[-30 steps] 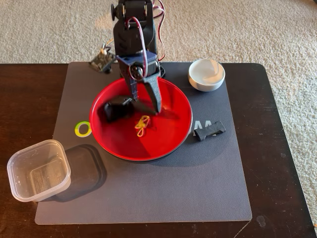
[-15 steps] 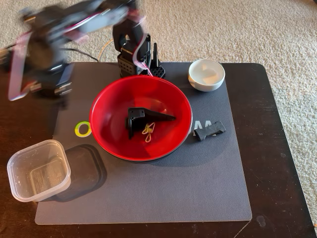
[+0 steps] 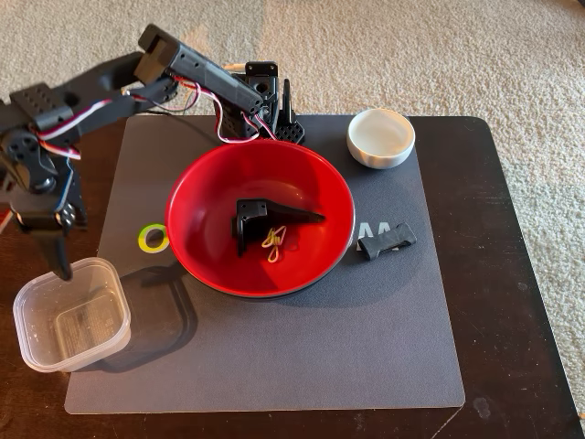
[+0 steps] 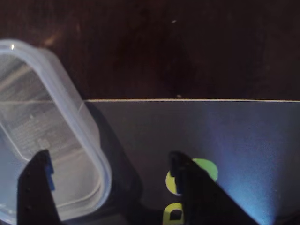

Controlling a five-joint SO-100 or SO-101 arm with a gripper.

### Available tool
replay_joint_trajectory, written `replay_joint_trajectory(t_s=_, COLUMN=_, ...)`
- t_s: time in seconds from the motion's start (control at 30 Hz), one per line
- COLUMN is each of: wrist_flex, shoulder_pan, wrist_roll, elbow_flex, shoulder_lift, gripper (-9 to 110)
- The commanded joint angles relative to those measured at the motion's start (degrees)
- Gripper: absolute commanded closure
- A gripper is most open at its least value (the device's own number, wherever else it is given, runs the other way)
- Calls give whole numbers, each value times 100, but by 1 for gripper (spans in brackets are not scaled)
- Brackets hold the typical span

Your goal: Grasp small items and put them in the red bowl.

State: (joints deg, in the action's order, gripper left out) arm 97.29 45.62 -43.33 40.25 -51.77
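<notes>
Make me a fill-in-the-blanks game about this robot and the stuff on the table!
1. The yellow clip lies inside the ____ bowl.
2. The gripper has its fingers ____, straddling the clear tub rim.
3. The small white dish is ____.
4. The ribbed black piece lies ____ the bowl.

Missing words: red; open; empty; outside

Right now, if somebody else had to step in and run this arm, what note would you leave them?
End effector: open and empty, its fingers straddling the far wall of the clear square plastic tub at the mat's left edge in the fixed view.
Done: the black angular bracket and the yellow clip lie in the red bowl.
Left: the tub, the short black ribbed piece on the mat right of the bowl, and the small white dish behind it.
</notes>
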Motion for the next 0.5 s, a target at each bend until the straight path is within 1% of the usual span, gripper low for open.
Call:
replay_joint_trajectory(t_s=0.0, wrist_flex=44, shoulder_pan=-193, wrist_roll=-62, elbow_flex=-255, shoulder_lift=53, gripper=71)
replay_joint_trajectory(t_s=0.07, wrist_flex=44, shoulder_pan=-237, wrist_roll=-53, elbow_flex=-255, shoulder_lift=149, gripper=78)
replay_joint_trajectory(t_s=0.13, wrist_flex=44, shoulder_pan=-290, wrist_roll=-35, elbow_flex=-264, shoulder_lift=229, gripper=81)
replay_joint_trajectory(t_s=0.37, wrist_flex=53, shoulder_pan=-334, wrist_roll=35, elbow_flex=-281, shoulder_lift=396, gripper=81)
replay_joint_trajectory(t_s=0.47, wrist_flex=53, shoulder_pan=-378, wrist_roll=44, elbow_flex=-308, shoulder_lift=563, gripper=85)
